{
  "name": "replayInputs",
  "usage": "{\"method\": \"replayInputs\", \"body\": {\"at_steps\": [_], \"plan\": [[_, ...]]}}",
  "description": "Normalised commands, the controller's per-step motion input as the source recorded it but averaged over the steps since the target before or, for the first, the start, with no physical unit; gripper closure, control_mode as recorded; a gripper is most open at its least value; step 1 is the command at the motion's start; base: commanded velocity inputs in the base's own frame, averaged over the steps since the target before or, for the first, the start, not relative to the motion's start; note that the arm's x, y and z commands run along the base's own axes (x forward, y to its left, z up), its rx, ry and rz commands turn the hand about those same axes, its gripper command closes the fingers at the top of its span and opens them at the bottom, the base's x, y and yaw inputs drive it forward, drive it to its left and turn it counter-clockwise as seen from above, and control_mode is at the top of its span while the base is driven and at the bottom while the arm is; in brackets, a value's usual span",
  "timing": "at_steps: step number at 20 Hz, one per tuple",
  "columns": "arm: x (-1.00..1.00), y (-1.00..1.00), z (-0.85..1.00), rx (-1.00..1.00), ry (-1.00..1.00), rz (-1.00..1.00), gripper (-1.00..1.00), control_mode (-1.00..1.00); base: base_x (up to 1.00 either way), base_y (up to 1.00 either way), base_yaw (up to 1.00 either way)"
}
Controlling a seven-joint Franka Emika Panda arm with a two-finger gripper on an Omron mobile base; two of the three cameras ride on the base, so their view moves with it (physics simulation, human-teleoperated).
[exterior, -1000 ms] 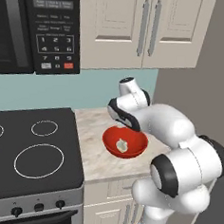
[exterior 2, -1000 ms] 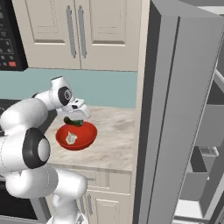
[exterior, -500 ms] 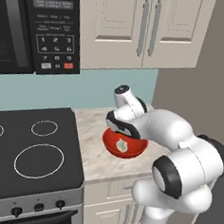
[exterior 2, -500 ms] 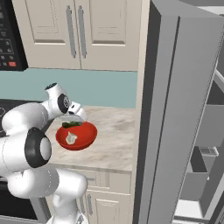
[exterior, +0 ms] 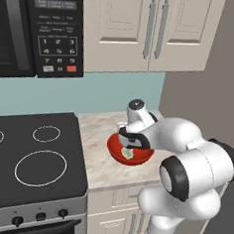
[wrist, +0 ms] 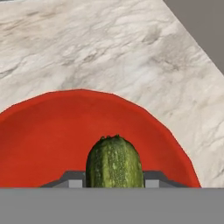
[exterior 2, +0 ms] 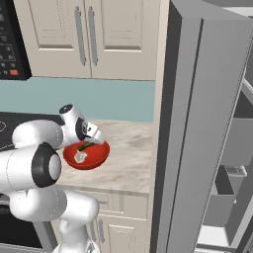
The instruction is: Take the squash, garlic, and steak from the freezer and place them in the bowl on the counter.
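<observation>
On the beige counter (wrist: 109, 48) sits the red bowl (wrist: 39, 135), also seen as the bowl (exterior: 117, 152) and the bowl (exterior 2: 96, 157). My gripper (wrist: 114, 178) is low over the bowl, shut on the dark green squash (wrist: 114, 159), whose end pokes forward over the bowl's inside. The squash (exterior 2: 88, 145) shows at the bowl's rim under the gripper (exterior 2: 93, 142). An off-white garlic (exterior: 127, 153) lies in the bowl, seen as the garlic (exterior 2: 80, 156) from the right. The gripper (exterior: 127, 138) is partly covered by my arm. The steak is out of view. The grey freezer (exterior 2: 197, 123) stands open on the right.
A black stovetop (exterior: 31, 157) lies left of the counter, with a microwave (exterior: 36, 28) above it. Cream wall cabinets (exterior: 146, 27) hang over the bowl. The freezer door (exterior 2: 183, 148) rises close to the right of the bowl. Bare counter (exterior 2: 131, 153) lies between them.
The hand has come down and slightly right with the squash, from above the bowl to low inside its rim. The bowl and garlic have stayed put.
</observation>
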Motion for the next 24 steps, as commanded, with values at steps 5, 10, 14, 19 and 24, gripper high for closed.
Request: {"method": "replayInputs", "body": {"at_steps": [5, 10, 14, 19, 24], "plan": [[0.54, 0.02, -0.24, 0.0, -0.07, 0.0, -1.0, -1.0, 0.0, 0.0, 0.0], [0.07, 0.01, -0.07, 0.0, -0.01, 0.0, -1.0, -1.0, 0.0, 0.0, 0.0], [0.0, 0.0, 0.24, 0.02, 0.0, 0.0, -1.0, -1.0, 0.0, 0.0, 0.0], [-0.48, 0.0, 0.95, 0.07, 0.02, 0.0, -1.0, -1.0, 0.0, 0.0, 0.0], [-1.0, 0.0, 0.91, 0.06, -0.02, 0.0, -1.0, -1.0, 0.0, 0.0, 0.0]]}}
